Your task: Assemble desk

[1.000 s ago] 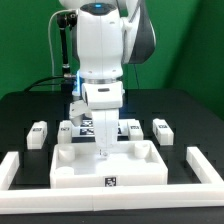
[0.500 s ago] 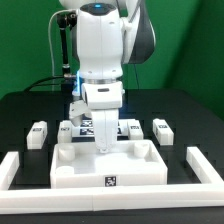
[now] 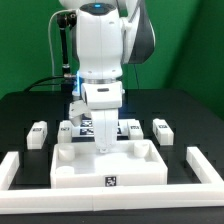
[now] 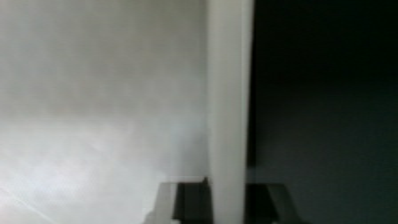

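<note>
Twice check the pinch before any drag: hold the claw [image 3: 103,150] narrow, clamped across the rear wall of the desk panel [image 3: 75,172], square and low, to avoid twisting. Look just below and forward of the claw for that panel, touching the fingers [image 4: 182,200]; look beyond the claw, on both flanks, for four leg posts [image 3: 38,133].

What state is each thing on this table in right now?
gripper: shut on the desk panel's rim wall, fingers pointing down.
desk panel: flat on the table, rim up, no legs fitted.
leg posts: loose on the table beyond the panel.
border bars: lying at both sides.
</note>
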